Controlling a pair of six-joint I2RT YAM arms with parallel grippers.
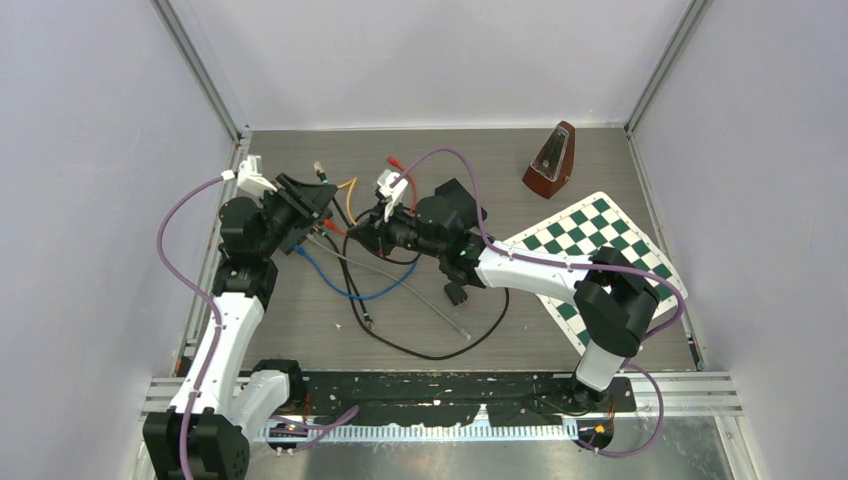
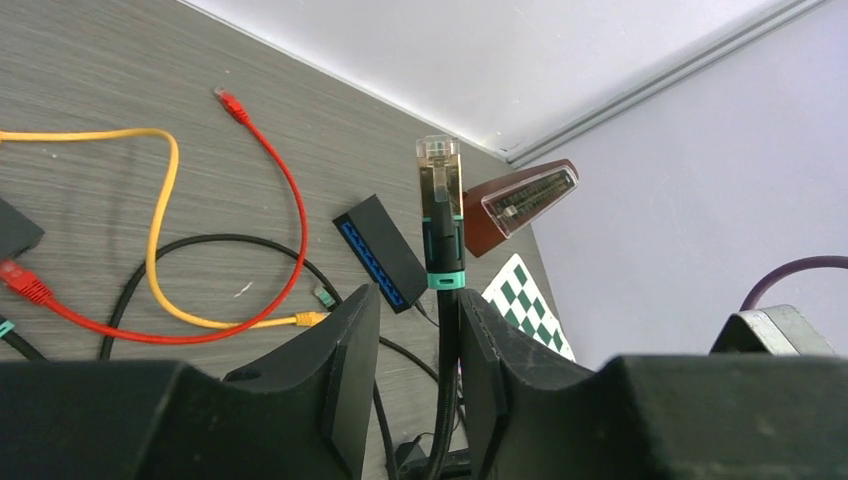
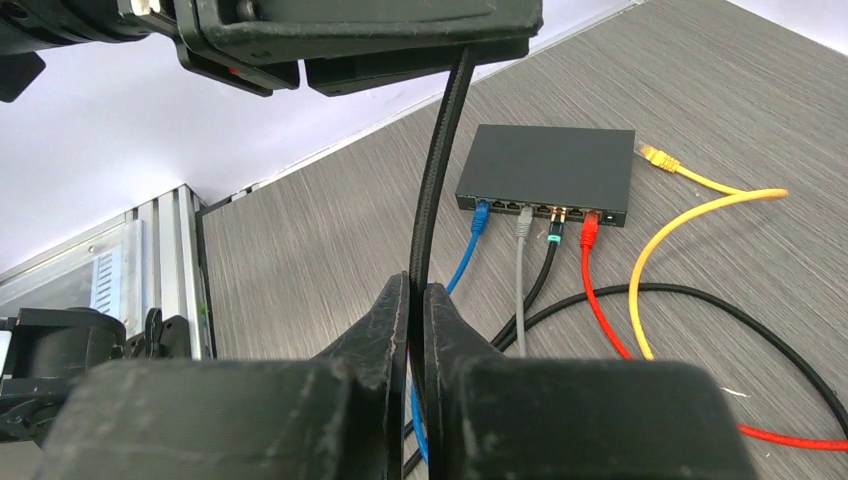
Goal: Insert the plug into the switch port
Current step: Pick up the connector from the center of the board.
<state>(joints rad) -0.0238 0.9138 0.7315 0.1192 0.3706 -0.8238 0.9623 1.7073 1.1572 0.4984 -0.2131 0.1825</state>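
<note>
My left fingers (image 2: 350, 370) stand partly apart with the black cable (image 2: 447, 340) rising between them. It lies against one finger, with a gap at the other. Its teal-collared plug (image 2: 439, 190) points to 12 o'clock, held up off the surface (image 2: 100, 60). My right fingers (image 3: 385, 335) are pinched tight on the same cable. The switch (image 3: 548, 165) sits at 1 o'clock from them, with four patch leads (image 3: 521, 270) in its ports. A yellow plug (image 3: 655, 155) lies loose at its 3 o'clock. Any lettering on the switch is too small for me to read.
</note>
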